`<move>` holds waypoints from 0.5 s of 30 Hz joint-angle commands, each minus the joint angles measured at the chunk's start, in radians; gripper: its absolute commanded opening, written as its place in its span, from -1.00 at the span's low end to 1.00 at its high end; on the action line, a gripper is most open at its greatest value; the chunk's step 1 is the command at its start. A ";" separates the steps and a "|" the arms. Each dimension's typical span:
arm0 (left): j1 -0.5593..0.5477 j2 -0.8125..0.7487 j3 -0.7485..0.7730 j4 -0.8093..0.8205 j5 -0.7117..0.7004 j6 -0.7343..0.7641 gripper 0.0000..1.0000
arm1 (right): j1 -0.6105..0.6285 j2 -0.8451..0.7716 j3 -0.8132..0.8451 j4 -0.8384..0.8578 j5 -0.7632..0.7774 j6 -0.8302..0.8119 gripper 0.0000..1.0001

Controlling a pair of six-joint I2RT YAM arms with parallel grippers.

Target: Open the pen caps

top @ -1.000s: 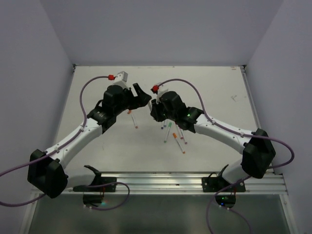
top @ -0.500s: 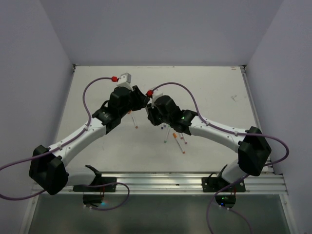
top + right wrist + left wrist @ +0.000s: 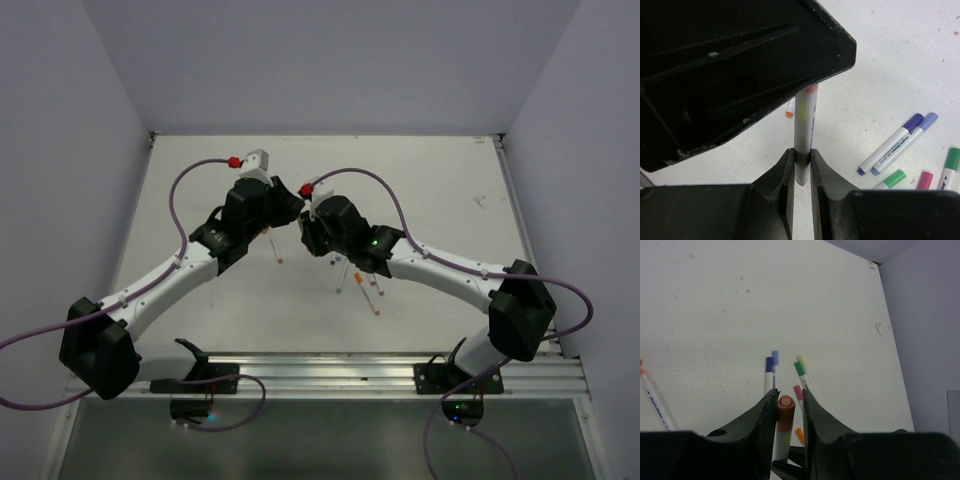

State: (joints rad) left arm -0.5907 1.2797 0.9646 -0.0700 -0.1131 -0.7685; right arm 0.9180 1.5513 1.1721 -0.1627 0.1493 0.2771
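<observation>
Pale lavender walls (image 3: 330,60) box in the white tabletop (image 3: 450,190) you are working over, and your two arms meet nose to nose above its middle. Your right gripper (image 3: 801,156) is clenched on a long white plastic pen barrel (image 3: 804,125). It pinches the barrel close to one end, so the pen is held off the table between the two wrists.

Your left gripper (image 3: 788,397) has its two black fingers (image 3: 765,415) on either side of the short orange plastic pen cap (image 3: 786,412) at the other end of that same pen. From the left wrist view they look to be still closing on it, not yet grasping it (the finger on the right of that view shows a sliver of light beside the cap, so contact there is harder to judge). The cap sits on the barrel.

Beneath the held pen, loose white markers lie on the table with their caps on. A dark blue plastic cap (image 3: 769,365) and a light blue plastic cap (image 3: 775,358) belong to two markers touching side by side. Just to their right, a green plastic cap (image 3: 799,369) and a yellow-green plastic cap (image 3: 801,359) also lie side by side. A pink plastic cap (image 3: 798,391) shows nearer the fingers. One more thin white pen with an orange tip (image 3: 275,248) lies apart from that cluster, under your left arm.
</observation>
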 commanded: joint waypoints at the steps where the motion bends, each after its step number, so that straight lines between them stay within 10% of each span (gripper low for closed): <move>1: -0.009 0.007 0.008 0.039 -0.007 -0.017 -0.48 | 0.009 -0.031 0.024 0.066 0.021 0.008 -1.00; 10: -0.009 0.007 0.011 0.041 0.001 -0.017 -1.00 | 0.012 -0.046 -0.023 0.117 -0.014 0.027 -0.82; 15: -0.009 -0.008 -0.003 0.053 0.009 -0.028 -1.00 | 0.010 -0.089 -0.095 0.225 -0.040 0.036 -0.20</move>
State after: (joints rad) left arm -0.5907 1.2858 0.9646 -0.0696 -0.1154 -0.7689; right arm 0.9184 1.5227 1.1027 -0.0742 0.1413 0.2955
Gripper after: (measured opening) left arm 0.171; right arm 0.356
